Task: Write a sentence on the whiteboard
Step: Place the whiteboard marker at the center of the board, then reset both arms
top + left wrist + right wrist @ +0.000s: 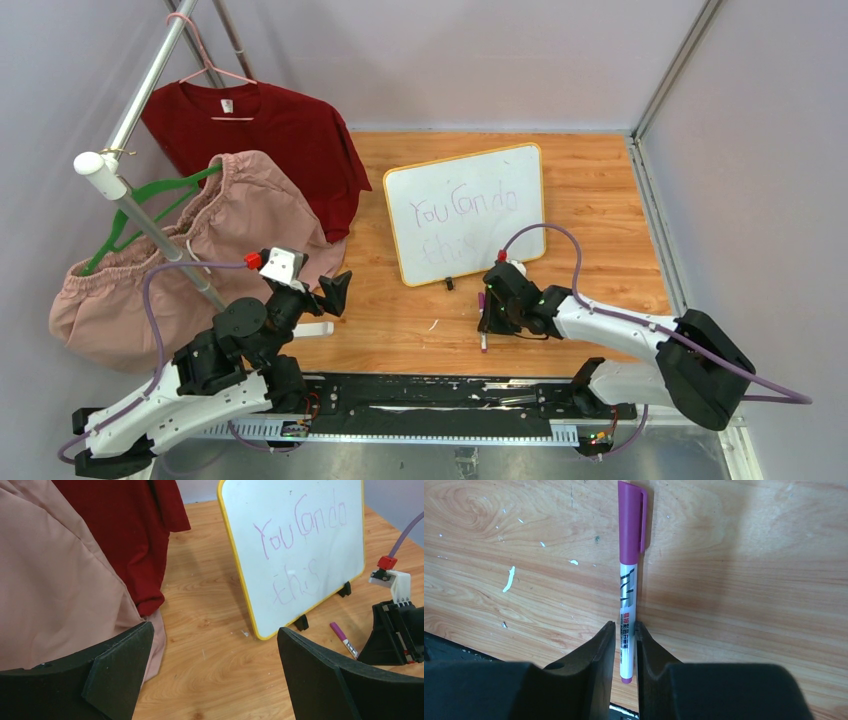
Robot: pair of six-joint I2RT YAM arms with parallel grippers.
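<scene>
The whiteboard (468,212) (300,555) stands tilted on two black feet at mid-table. Its purple sentence (465,205) (300,530) reads "You can do this" in two lines. A white marker (628,595) with a purple cap lies flat on the wood just in front of the board, also seen as the marker (343,639). My right gripper (625,627) (484,322) points down over it, its jaws closed against the barrel's rear end. My left gripper (215,640) (335,290) hangs wide open above bare wood, left of the board, holding nothing.
A red T-shirt (270,130) on a pink hanger and a pink garment (200,240) on a green hanger hang from a slanted metal rail (150,230) at the left. Grey walls close the table's back and right side. A black rail (440,395) runs along the near edge.
</scene>
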